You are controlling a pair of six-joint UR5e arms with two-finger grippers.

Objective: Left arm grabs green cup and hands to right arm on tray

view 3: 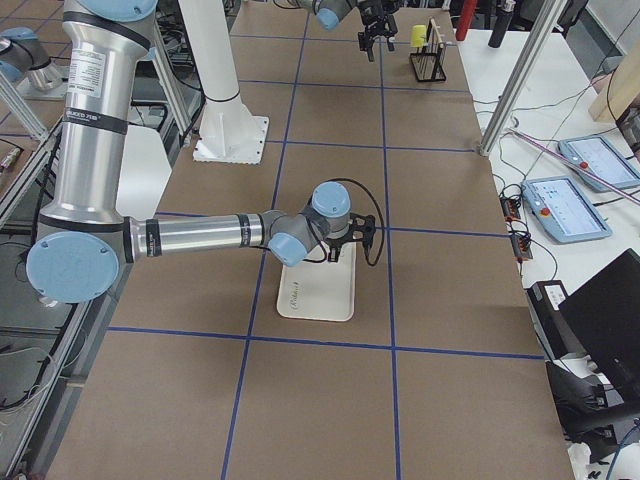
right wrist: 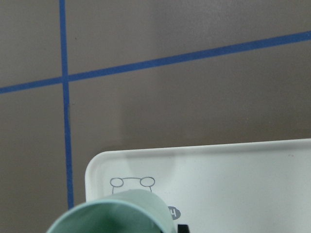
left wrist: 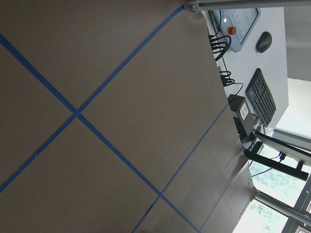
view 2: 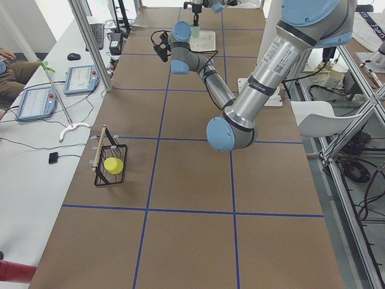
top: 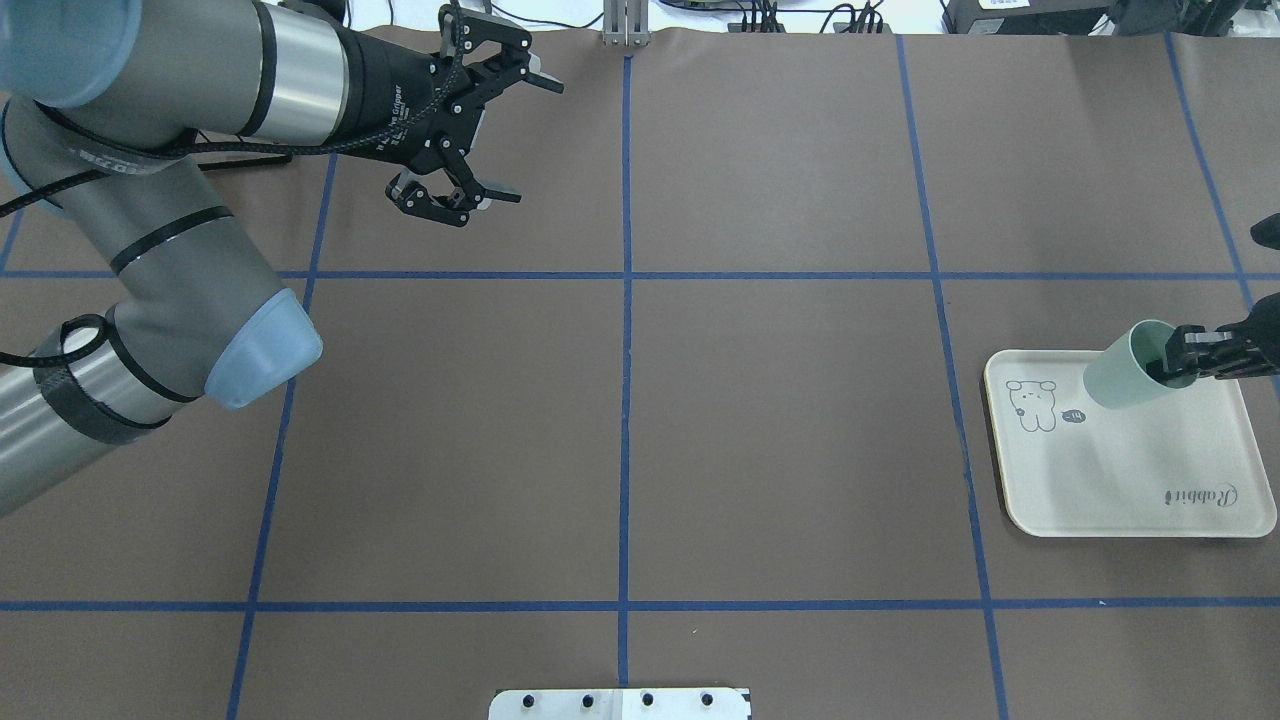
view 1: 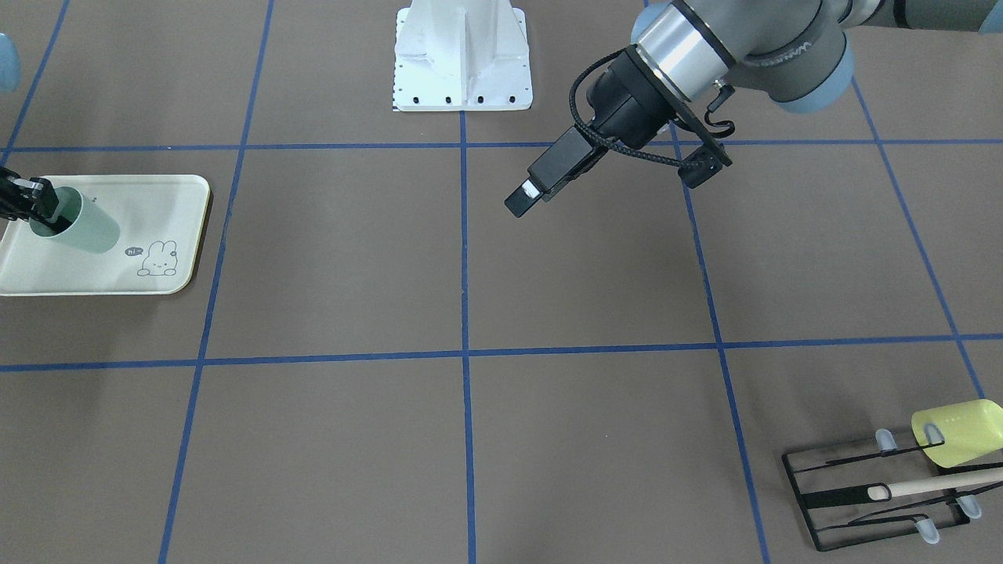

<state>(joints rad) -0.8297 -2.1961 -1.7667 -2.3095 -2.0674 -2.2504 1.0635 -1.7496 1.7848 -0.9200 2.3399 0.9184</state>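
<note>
The green cup hangs tilted over the left part of the tray, its base toward the bunny drawing. My right gripper is shut on the cup's rim, one finger inside the mouth. In the overhead view the green cup, the tray and my right gripper sit at the right edge. The right wrist view shows the cup's rim over the tray. I cannot tell whether the cup's base touches the tray. My left gripper is open and empty, far off above the table.
A yellow-green cup lies on a black wire rack with a wooden stick, at the table's near corner on the operators' side. The white robot base stands at the table's middle edge. Blue tape lines grid the brown table.
</note>
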